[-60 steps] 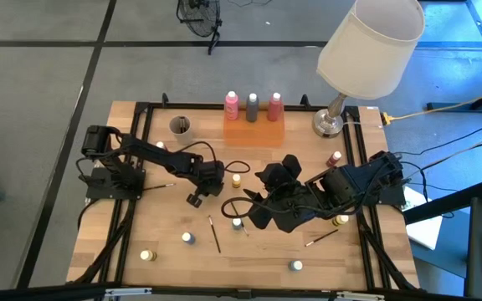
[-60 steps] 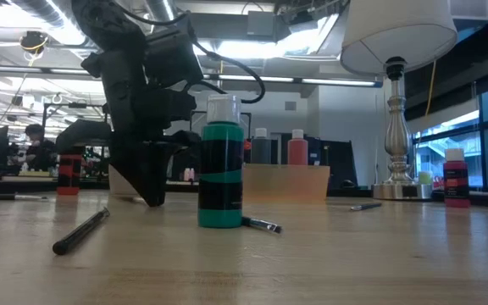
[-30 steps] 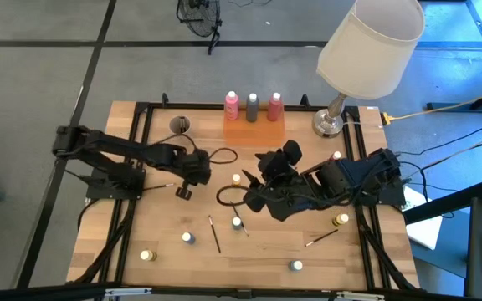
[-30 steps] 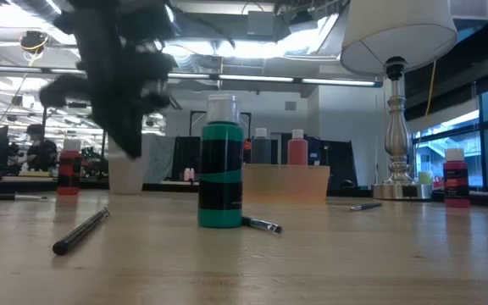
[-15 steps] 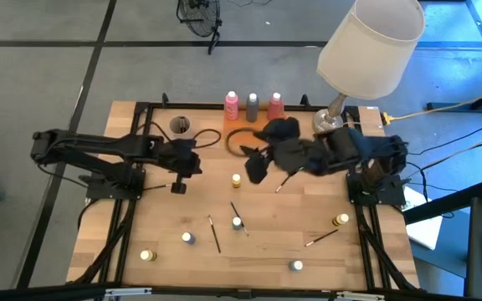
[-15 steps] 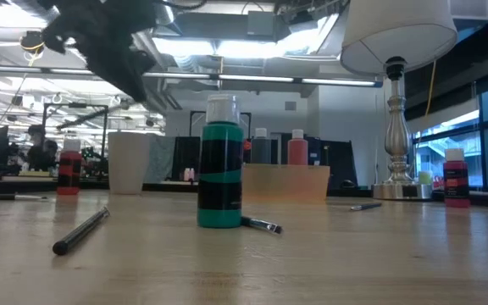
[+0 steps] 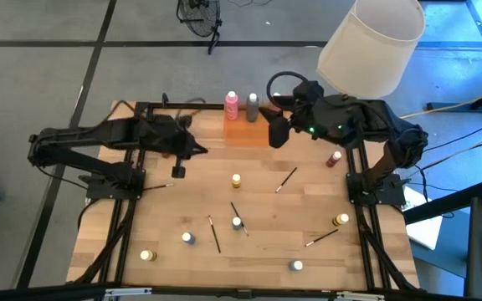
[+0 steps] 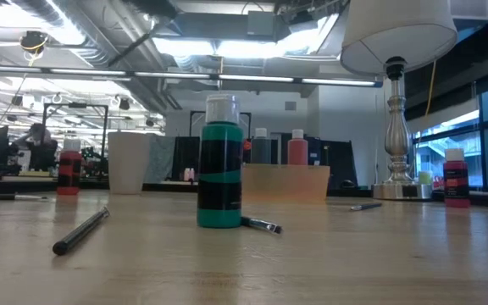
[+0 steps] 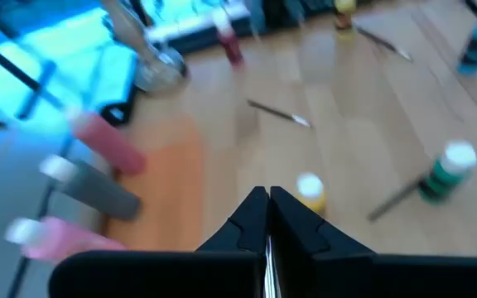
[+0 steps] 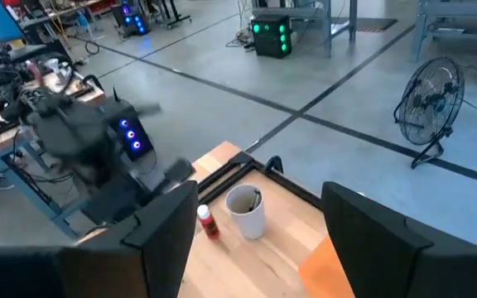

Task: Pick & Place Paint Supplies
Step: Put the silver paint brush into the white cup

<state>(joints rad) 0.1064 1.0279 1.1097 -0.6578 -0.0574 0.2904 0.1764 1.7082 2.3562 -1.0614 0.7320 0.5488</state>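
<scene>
Two white-capped bottles, pink (image 7: 231, 104) and grey (image 7: 252, 104), stand on the orange tray (image 7: 245, 132) at the table's far edge. My right gripper (image 7: 276, 131) hangs open and empty over the tray's right end, and it hides what stands there. In the right wrist view its fingers (image 10: 166, 228) frame the beige cup (image 10: 247, 212). My left gripper (image 7: 178, 171) is shut and empty, raised over the left middle of the table. A green bottle (image 8: 221, 169), small pots (image 7: 236, 180) and thin brushes (image 7: 287, 178) rest on the wood.
A lamp (image 7: 335, 117) with a wide shade stands at the far right corner. Small red bottles stand near the right edge (image 7: 335, 157) and beside the cup (image 10: 209, 222). Pots (image 7: 147, 255) and brushes (image 7: 214, 235) are scattered over the near half.
My left gripper has risen, staying shut, and has drawn back a little toward the far left. My right gripper has risen and swung from mid-table toward the far edge, to above the tray's right end. Only the left is still in the low view, at its top edge.
</scene>
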